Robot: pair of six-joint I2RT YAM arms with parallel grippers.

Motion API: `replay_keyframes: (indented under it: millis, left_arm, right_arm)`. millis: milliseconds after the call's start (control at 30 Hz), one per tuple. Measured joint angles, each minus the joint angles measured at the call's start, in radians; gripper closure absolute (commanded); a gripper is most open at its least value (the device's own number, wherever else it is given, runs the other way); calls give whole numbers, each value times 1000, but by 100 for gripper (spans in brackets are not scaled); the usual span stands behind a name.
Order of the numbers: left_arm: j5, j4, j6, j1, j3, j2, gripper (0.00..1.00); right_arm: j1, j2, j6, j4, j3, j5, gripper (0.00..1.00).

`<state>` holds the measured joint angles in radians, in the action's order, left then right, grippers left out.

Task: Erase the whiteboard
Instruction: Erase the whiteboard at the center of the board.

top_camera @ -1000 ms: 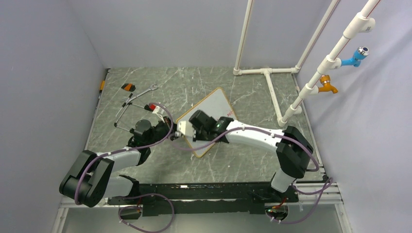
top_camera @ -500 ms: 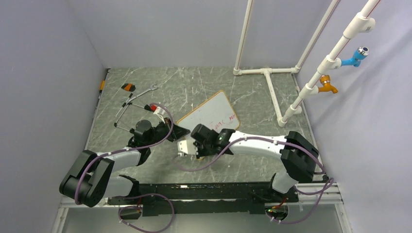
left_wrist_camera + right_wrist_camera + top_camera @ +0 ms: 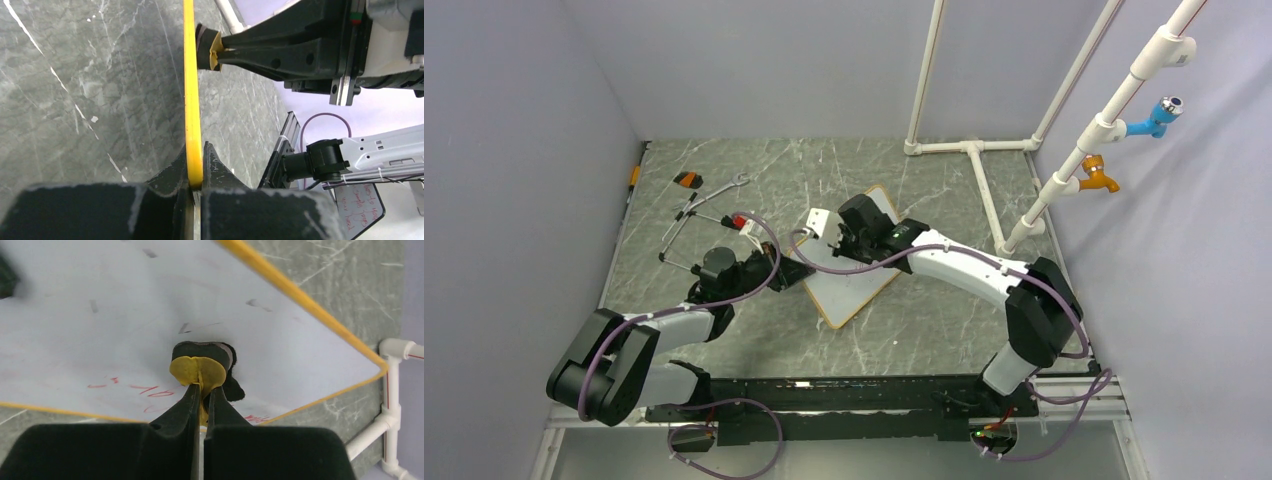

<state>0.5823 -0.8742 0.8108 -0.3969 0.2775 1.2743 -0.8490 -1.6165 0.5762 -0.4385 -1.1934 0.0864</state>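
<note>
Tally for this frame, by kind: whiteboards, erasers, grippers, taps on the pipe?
Whiteboard: 1
Eraser: 1
Grippers: 2, left gripper, right gripper
Taps: 2, blue tap, orange tap
Total: 6

The left gripper holds the whiteboard up above the middle of a grey-green marbled table (image 3: 844, 340). A white pipe frame (image 3: 972, 148) stands far right. A wrench (image 3: 724, 187) and an orange-black piece (image 3: 688, 180) lie far left.
</note>
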Motion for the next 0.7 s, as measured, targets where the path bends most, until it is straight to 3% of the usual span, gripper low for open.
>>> replay_keyframes:
  millis: [267,467,700]
  left_arm:
    - [4,14,23,0,-3,0,100]
    - [36,12,16,-2,-3,0,100]
    - [31,8,2,-3,-3,0,100]
  right_arm:
    - [-45,28,50,37,68,0,100]
    - [-164,59,116,-47,129,-134,100]
    - [-108,59,57,-22,129,-136,100]
